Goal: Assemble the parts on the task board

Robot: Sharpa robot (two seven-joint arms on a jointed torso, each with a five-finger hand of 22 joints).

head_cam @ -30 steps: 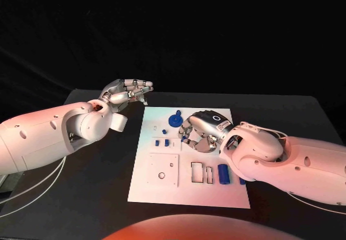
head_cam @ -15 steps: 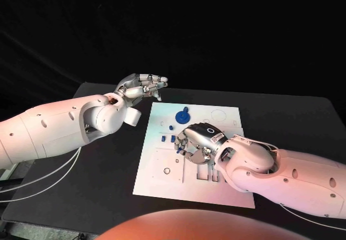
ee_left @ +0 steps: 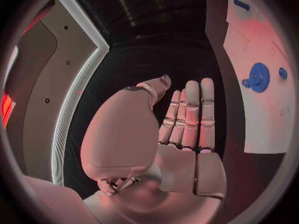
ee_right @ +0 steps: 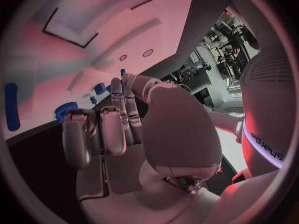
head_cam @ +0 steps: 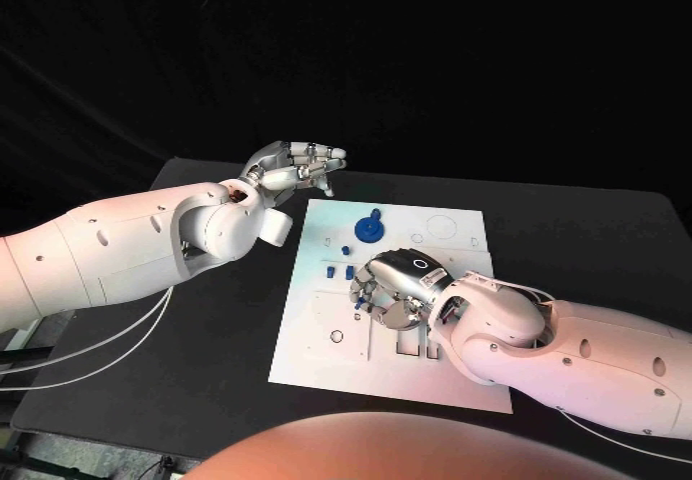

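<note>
White board (head_cam: 433,375) lies mid-table on the black table (head_cam: 188,370), w/ a blue gear (head_cam: 369,229) near its far end and small blue pegs (head_cam: 339,271) just below that. Left hand (head_cam: 293,165) hovers off the board's far left corner, fingers straight & close together, holding nothing. Right hand (head_cam: 392,289) sits palm-down over the board's middle, fingers curled downward; can't tell if anything's pinched under them
</note>
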